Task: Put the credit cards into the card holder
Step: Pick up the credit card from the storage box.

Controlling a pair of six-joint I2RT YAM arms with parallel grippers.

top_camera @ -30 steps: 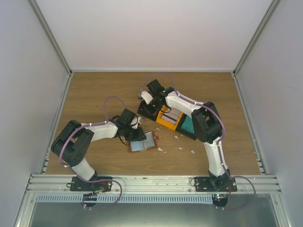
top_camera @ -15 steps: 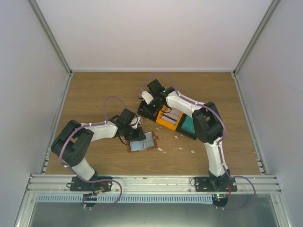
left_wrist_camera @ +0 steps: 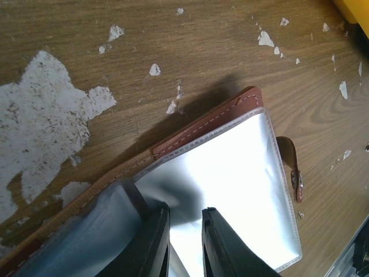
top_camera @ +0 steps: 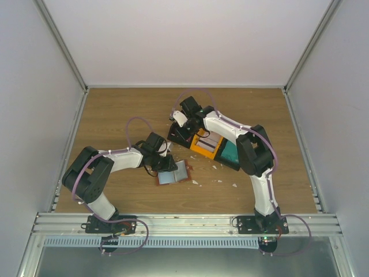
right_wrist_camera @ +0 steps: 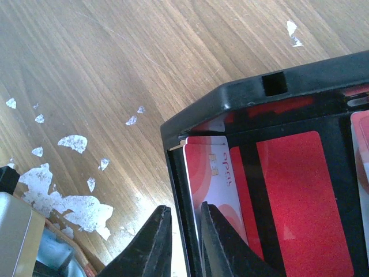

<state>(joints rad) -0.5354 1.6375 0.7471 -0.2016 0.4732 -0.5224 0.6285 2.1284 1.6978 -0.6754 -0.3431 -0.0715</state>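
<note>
Plainly the red-and-white plastic credit card, leaning inside the black bin tray, looks light, stiff and slick; I judge its free edge the place to pinch. My right tool straddles tray wall and card edge, jaws narrow; grip unclear. My left tool sits nearly closed on the open brown leather card holder on the wooden counter; whether it pinches the pale pocket I cannot tell.
</note>
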